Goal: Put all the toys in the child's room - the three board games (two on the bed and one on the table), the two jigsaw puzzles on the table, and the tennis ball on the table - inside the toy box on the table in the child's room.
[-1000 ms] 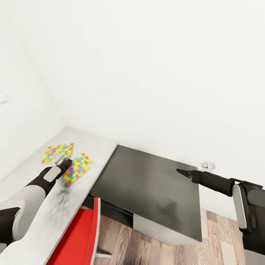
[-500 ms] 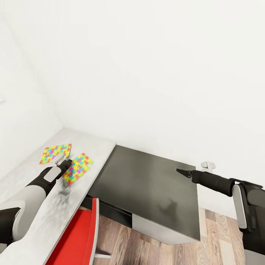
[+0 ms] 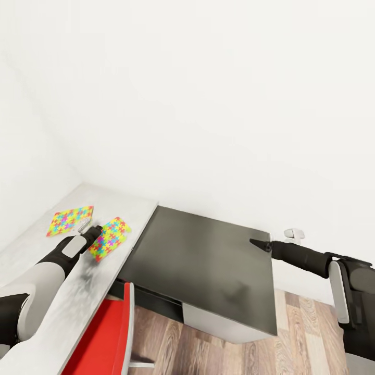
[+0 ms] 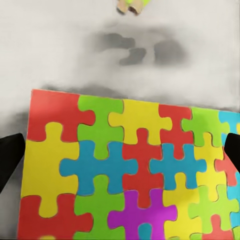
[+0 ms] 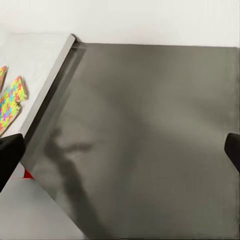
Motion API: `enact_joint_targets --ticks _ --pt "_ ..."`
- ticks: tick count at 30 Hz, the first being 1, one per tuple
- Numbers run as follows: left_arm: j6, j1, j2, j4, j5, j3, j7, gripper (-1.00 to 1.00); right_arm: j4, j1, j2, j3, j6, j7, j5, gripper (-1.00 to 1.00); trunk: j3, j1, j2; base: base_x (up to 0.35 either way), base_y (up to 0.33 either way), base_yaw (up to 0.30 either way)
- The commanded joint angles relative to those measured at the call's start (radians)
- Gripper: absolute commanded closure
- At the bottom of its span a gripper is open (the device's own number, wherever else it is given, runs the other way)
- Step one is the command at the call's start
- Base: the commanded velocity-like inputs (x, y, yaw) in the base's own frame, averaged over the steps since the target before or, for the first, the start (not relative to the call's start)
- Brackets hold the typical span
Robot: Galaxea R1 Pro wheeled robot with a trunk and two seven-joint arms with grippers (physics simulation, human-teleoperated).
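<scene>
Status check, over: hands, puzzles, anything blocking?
Left hand holding near jigsaw puzzle. Second puzzle flat on table. Right hand over dark cabinet. No obstruction seen.

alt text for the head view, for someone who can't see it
The robot's left gripper reaches over a pale grey table, holding one bright jigsaw puzzle, with another lying flat. Its right gripper hangs above a lower dark-topped cabinet against a white wall, with a red chair and wood floor below.

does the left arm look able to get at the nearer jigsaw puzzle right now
Yes: the left gripper already holds the near jigsaw puzzle above the table, between its fingers in the left wrist view.
</scene>
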Motion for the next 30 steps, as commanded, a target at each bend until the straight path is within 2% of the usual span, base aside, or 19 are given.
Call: enact_joint_targets --ticks 1,17,30 --pt "0.006 0.0 0.0 -0.003 0.005 0.004 0.005 -1.0 0.0 -0.001 0.0 -0.001 0.008 -0.003 -0.008 -1.0 -0.002 0.001 -0.002 0.0 0.0 -0.245" --pt "0.006 0.0 0.0 -0.003 0.006 0.004 0.005 -1.0 0.0 -0.001 0.0 0.0 0.008 -0.003 -0.009 -1.0 -0.002 0.001 -0.002 0.0 0.0 -0.267" --pt "0.005 -0.001 0.0 -0.003 0.006 0.004 0.005 -1.0 0.0 0.0 0.001 0.0 0.008 -0.003 -0.009 -1.0 -0.002 0.001 -0.002 0.0 0.0 -0.064"
